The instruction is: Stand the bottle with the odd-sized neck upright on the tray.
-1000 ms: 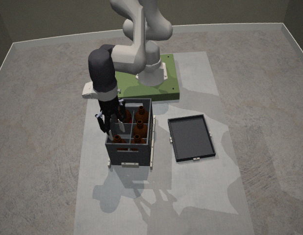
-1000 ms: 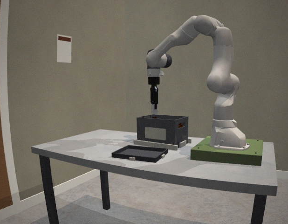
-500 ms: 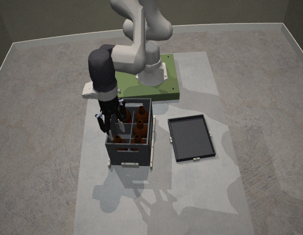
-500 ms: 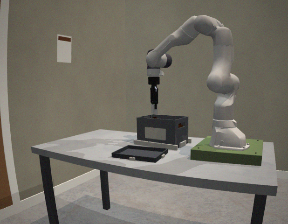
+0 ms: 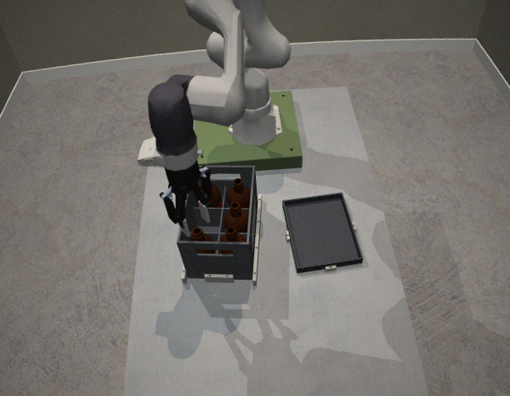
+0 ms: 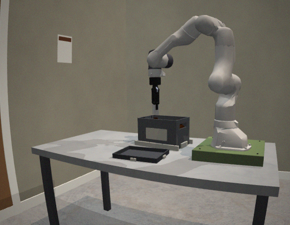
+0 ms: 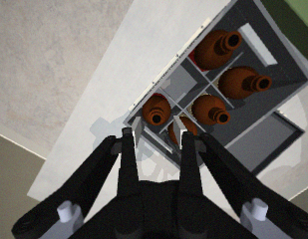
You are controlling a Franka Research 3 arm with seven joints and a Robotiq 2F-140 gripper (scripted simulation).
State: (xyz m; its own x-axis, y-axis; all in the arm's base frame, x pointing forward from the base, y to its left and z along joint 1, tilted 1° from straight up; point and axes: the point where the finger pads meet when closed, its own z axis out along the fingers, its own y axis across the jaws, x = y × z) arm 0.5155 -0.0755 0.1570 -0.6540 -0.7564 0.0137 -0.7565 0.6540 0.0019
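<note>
1. Tray (image 5: 323, 232) sits flat on the worktop (image 6: 91, 145), long side running front to back.
2. Crate (image 5: 216, 256) beside it — five bottles (image 5: 236, 214) upright, necks up; neck differences too small to judge.
3. Fingers partly spread, gripping nothing, hanging above the crate — one bottle half hidden behind them.

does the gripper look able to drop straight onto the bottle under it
Probably yes: the gripper hangs above the crate, fingers part open and holding nothing, and the bottle neck below stands uncovered.
</note>
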